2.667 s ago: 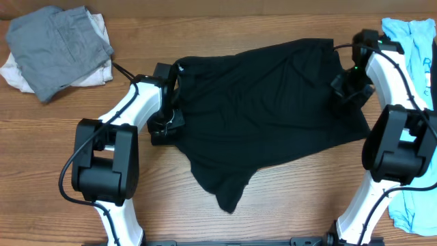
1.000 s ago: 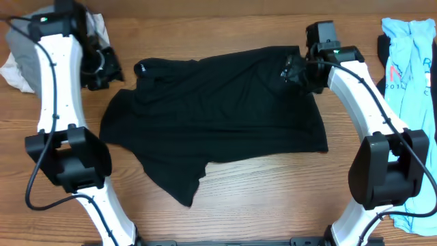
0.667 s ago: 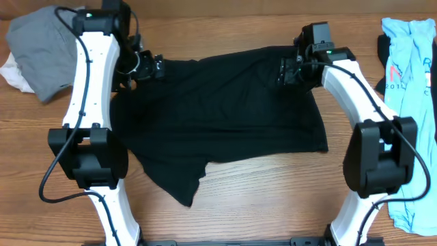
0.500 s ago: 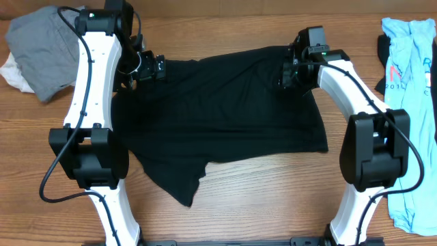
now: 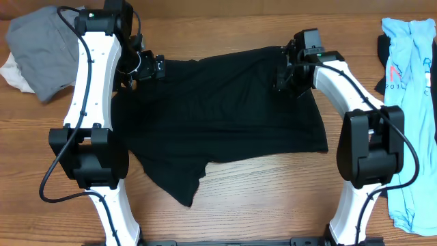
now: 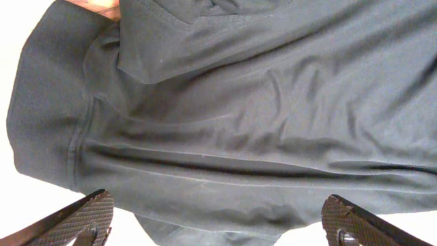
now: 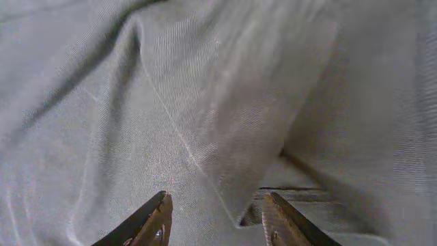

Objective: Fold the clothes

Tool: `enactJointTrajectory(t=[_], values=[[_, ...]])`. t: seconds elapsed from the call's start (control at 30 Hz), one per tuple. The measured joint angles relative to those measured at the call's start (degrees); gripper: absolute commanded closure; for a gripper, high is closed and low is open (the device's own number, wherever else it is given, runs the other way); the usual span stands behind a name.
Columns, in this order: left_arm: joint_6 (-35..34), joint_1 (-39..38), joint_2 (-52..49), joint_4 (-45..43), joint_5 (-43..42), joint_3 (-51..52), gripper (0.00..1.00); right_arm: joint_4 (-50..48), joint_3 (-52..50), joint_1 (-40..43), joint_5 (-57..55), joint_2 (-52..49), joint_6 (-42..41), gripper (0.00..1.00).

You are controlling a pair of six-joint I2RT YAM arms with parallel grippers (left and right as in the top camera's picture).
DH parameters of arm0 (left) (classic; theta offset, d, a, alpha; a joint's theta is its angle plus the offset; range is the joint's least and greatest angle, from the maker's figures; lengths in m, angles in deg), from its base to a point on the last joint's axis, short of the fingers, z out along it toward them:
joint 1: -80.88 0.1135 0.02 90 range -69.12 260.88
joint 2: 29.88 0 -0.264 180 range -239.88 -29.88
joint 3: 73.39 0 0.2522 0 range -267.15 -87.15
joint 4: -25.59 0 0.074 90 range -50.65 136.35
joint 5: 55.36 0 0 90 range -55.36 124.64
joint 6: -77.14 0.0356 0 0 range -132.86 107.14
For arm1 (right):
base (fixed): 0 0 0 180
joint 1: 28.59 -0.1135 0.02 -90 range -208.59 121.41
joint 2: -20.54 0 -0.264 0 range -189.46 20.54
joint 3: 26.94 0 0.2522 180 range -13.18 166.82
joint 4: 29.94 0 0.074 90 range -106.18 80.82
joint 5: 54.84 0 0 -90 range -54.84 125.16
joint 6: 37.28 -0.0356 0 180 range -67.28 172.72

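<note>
- Black tee (image 5: pixel 225 116) is spread out mid-table (image 5: pixel 273 198), one hem corner poking toward the arm bases.
- Blue shirt (image 5: pixel 410 102) lies along the right edge.
- Right gripper (image 5: pixel 283 75) is over the tee's far-right part, gap narrow above a fold edge. Can't tell if it pinches cloth.
- Left gripper (image 5: pixel 151 67) is at the far-left corner, fingers wide, holding nothing.
- Grey piece (image 5: pixel 48 55) sits on a white piece (image 5: pixel 13 72), far left.

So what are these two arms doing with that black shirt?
Two robot arms are working on a black T-shirt spread on the table. The left claw hangs open over its far left corner; the right claw sits at the far right edge, jaws apart, nothing gripped. A grey garment and light-blue shirt lie aside.
</note>
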Motion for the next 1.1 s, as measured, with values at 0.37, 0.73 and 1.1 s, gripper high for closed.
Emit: enactJointTrajectory(t=[0.37, 0.73, 1.1], values=[[0.0, 0.0, 0.0, 0.0, 0.2, 0.0, 0.00, -0.8, 0.0, -0.6, 0.0, -2.7, -1.2, 0.55], [0.0, 0.0, 0.0, 0.0, 0.2, 0.0, 0.00, -0.9, 0.0, -0.6, -0.1, -2.8, -2.9, 0.81], [0.0, 0.0, 0.0, 0.0, 0.2, 0.0, 0.00, -5.4, 0.0, -0.5, -5.9, -2.9, -6.4, 0.96]])
